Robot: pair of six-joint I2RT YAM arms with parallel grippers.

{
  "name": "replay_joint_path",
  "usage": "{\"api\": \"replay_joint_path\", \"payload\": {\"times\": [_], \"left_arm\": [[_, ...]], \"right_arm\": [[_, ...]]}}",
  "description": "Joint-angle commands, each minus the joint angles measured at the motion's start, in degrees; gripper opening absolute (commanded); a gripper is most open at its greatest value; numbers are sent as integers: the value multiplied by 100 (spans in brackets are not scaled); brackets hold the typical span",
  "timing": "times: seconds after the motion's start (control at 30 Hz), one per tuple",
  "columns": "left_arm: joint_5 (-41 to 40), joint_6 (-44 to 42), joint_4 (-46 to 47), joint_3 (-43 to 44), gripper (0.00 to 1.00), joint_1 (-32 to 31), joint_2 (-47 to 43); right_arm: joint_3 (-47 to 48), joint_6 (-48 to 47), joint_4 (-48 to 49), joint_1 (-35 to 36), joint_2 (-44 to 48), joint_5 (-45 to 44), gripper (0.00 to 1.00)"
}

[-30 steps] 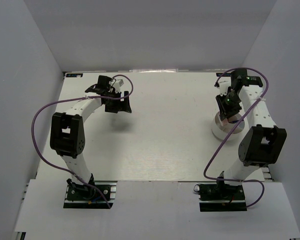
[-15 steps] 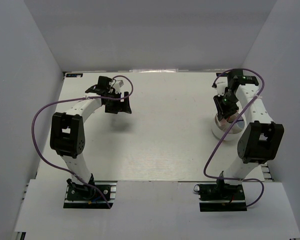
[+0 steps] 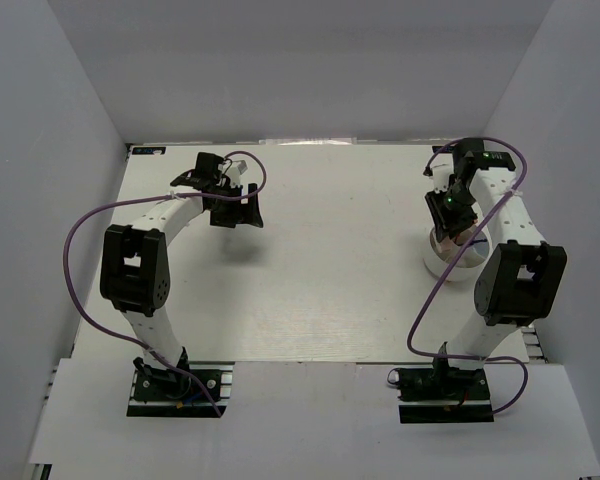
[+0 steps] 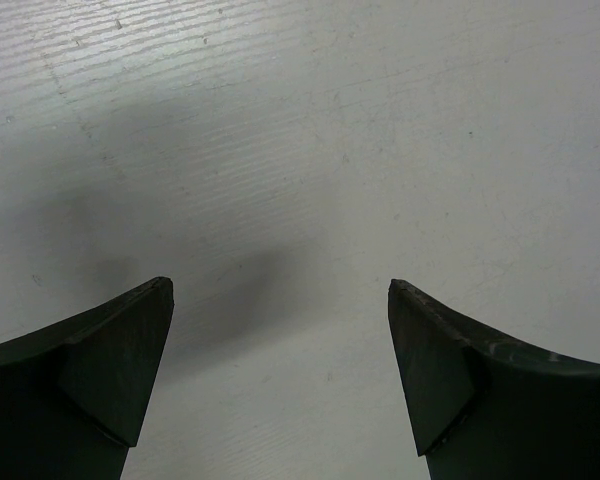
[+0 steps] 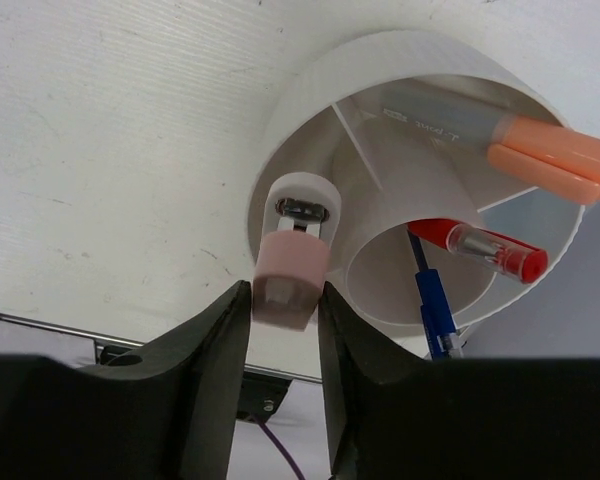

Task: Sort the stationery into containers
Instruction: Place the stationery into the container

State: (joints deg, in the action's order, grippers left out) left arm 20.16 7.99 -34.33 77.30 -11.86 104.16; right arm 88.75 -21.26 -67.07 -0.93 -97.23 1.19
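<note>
Pinkish-white eraser block (image 5: 288,268) sits clamped between R gripper (image 5: 284,298) fingers, at rim of round white divided bowl (image 5: 300,110). Vs 1 s ago, R wrist has shifted slightly to the left; release into compartment pending. L gripper (image 4: 278,290): wide open, empty, over table (image 4: 380,120).

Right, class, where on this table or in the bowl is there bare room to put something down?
The table is bare across its middle, between the left pincer and the divided bowl. Inside the bowl, the wedge by the eraser looks free. Crowded: the section holding the orange-capped marker and the middle cup with the red pen and blue pen.
</note>
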Motion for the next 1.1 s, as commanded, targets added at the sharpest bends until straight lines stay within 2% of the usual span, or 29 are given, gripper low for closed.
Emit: {"api": "replay_joint_path", "payload": {"times": [0.0,0.13,0.17,0.27,0.37,0.43,0.47,0.57,0.67,0.73,0.83,0.93,1.07], "left_arm": [[111,27,40,5,98,-36,-124],[93,36,58,5,98,-36,-150],[84,45,66,-13,98,-36,-150],[67,36,75,-74,98,-36,-247],[75,-8,128,-144,98,-36,-449],[180,-34,93,-154,98,25,-571],[407,-52,84,-162,98,26,-598],[357,-122,49,-197,98,87,-791],[234,-122,101,-320,98,87,-1019],[172,-209,49,-338,98,87,-1160],[-64,-350,23,-356,98,87,-1389],[-390,-447,-126,-417,98,87,-1714],[-767,-500,-206,-584,98,87,-2013]], "right_arm": [[151,69,89,49,73,-93,40],[169,78,80,58,125,-75,46],[230,78,45,66,143,-49,52],[431,8,-113,84,187,153,57],[739,-202,-367,84,371,583,57],[1266,-326,-491,75,441,1092,57],[1433,-405,-491,84,538,1250,58],[1978,-651,-387,84,679,1874,62],[2217,-520,-71,84,688,2593,72],[2095,-257,455,277,679,2842,82],[1647,269,1542,365,583,3001,88],[1557,815,2440,453,145,3010,89],[1839,1044,2813,576,-147,2966,89]]}}
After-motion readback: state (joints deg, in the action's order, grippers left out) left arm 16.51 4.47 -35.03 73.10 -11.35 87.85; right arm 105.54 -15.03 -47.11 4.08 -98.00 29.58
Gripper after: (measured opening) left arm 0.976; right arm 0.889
